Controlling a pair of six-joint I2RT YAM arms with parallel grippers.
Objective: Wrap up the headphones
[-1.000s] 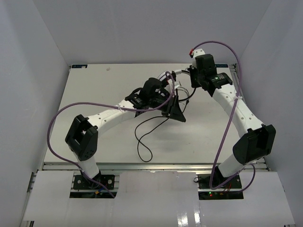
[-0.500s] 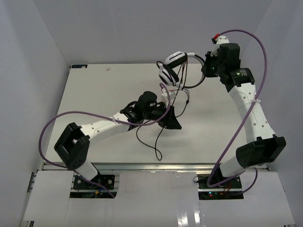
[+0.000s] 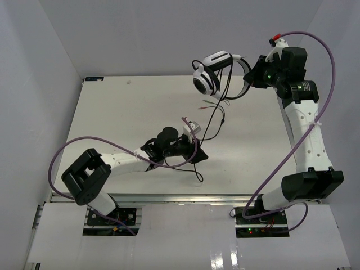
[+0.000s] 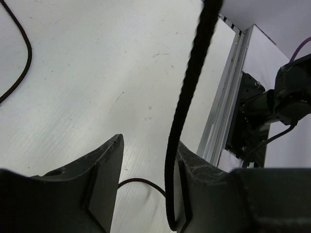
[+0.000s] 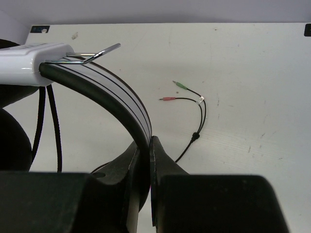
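Headphones up, cord wrap next
My right hand point(image 5: 147, 145) is clamped on the headband point(image 5: 116, 97), holding the headphones point(image 3: 209, 73) high over the far right of the bench point(image 3: 112, 112). My left hand point(image 4: 148, 145) is parted low, with the cord point(image 4: 187, 92) running loose between its fingers point(image 4: 104, 165). I'd close lightly and feed the cord around the band without snagging. No writing I can read.

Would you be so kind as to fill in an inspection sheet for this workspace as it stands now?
Surface: white table, faintly scuffed.
Job's things: headphones lifted above the far table edge; thin black cord hangs down to the left arm and ends in green and pink plugs.
Clutter: nothing seen.
Grippers: right gripper shut on the headband; left gripper open, cord running between its jaws against one finger.
Cables: purple cables loop off both arms.
Surroundings: white walls; metal rail along the near edge.
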